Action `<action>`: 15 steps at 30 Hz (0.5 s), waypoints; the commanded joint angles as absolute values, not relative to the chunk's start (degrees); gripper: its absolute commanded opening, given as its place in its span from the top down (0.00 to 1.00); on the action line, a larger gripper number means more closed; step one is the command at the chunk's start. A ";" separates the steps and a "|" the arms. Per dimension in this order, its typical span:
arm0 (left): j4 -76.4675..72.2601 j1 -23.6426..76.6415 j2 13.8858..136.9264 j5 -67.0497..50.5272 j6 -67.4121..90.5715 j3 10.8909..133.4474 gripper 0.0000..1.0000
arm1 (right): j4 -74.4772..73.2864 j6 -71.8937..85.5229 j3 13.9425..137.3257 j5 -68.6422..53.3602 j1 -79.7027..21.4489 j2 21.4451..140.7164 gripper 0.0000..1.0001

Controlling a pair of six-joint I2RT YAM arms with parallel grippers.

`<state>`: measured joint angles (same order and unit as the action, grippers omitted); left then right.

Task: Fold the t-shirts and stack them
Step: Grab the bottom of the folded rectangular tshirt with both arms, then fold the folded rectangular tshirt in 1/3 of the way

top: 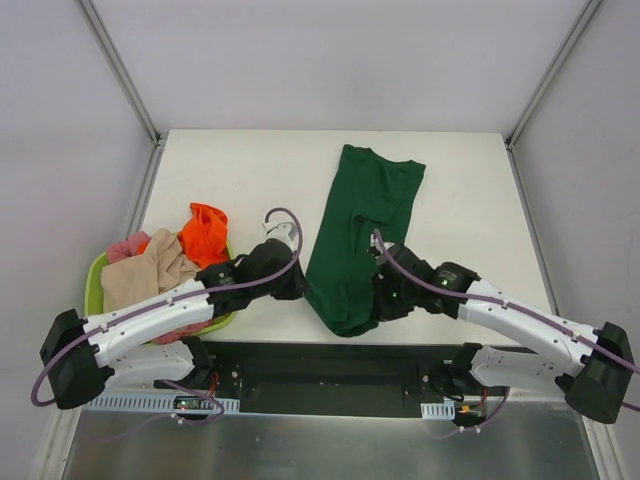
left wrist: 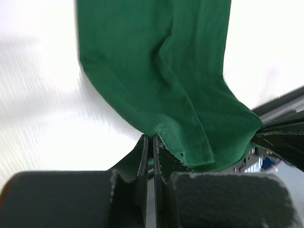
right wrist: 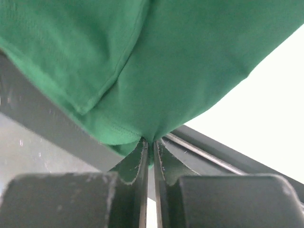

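A dark green t-shirt [top: 360, 215] lies as a long narrow strip down the middle of the white table [top: 470, 200], its near end bunched at the front edge. My left gripper [top: 298, 285] is shut on the near left edge of the green t-shirt [left wrist: 161, 71]; in the left wrist view the cloth is pinched between the tips of that gripper [left wrist: 153, 138]. My right gripper [top: 378, 300] is shut on the near right edge, where the green t-shirt [right wrist: 180, 71] puckers into the tips of that gripper [right wrist: 153, 141]. Orange [top: 205, 235], beige [top: 150, 275] and pink [top: 125, 247] t-shirts are piled at the left.
A lime-green plastic basket [top: 94, 285] holds the piled shirts at the table's near left corner, under my left arm. A black rail [top: 330, 365] runs along the front edge below the green shirt's near end. White walls enclose the table.
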<state>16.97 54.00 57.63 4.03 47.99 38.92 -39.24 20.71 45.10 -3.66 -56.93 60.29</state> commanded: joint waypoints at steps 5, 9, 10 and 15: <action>16.87 50.37 75.38 15.82 38.68 58.69 1.00 | -39.04 13.54 53.43 8.53 -45.63 61.52 0.93; 16.79 48.26 82.69 16.35 35.60 66.61 1.00 | -35.51 10.82 55.80 8.17 -40.62 64.06 0.93; 16.87 47.90 84.18 17.13 35.33 68.27 1.00 | -35.42 10.55 56.51 8.52 -39.39 64.94 0.93; 16.96 45.97 90.51 21.01 32.70 74.69 1.00 | -33.75 9.93 58.62 9.14 -33.24 69.16 0.93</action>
